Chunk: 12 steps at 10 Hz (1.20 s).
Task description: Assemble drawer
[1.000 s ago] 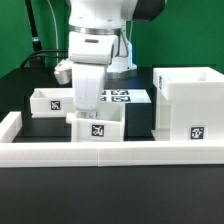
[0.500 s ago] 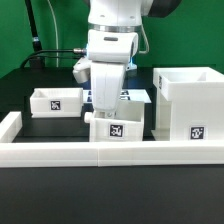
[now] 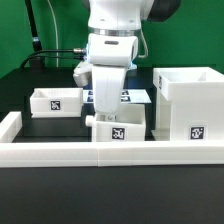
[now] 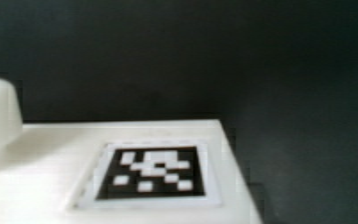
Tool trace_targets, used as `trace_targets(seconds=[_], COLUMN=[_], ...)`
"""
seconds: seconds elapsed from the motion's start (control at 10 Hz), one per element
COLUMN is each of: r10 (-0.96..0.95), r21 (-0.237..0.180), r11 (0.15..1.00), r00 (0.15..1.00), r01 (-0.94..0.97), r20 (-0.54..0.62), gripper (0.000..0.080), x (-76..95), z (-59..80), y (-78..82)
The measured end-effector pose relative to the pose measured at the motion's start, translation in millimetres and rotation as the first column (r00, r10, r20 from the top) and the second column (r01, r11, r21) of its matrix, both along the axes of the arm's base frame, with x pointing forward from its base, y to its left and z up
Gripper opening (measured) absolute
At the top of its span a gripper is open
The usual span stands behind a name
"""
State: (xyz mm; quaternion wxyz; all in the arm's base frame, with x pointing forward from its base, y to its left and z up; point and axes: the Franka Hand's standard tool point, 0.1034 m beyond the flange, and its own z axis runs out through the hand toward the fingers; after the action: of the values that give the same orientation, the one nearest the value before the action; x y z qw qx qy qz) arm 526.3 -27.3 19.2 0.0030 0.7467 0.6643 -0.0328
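We've got the gripper (image 3: 108, 114) on one drawer box (image 3: 120, 131), just beside the drawer case (image 3: 185, 105) — jaws look clenched on its wall, tips hidden, so unsure. Neither box is in yet — second drawer box (image 3: 57, 101) sits farther off.

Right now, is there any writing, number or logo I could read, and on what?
Words, numbers, brands: none in view.
Only black-and-white pattern tags, no letters, on the big box, left box, middle box and marker board.
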Motion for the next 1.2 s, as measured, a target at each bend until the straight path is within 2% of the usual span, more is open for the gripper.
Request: trace_targets(seconds=[0.9, 1.2], r10=[0.01, -0.011], r21=[0.002, 0.007], r11=[1.0, 1.0], r00=[1.0, 0.999], r01=[-0.01, 0.011], r20=[0.021, 0.038], gripper=[0.0042, 0.0042], x=[6.9, 8.8], z=[0.6, 1.2], y=[0.7, 7.3])
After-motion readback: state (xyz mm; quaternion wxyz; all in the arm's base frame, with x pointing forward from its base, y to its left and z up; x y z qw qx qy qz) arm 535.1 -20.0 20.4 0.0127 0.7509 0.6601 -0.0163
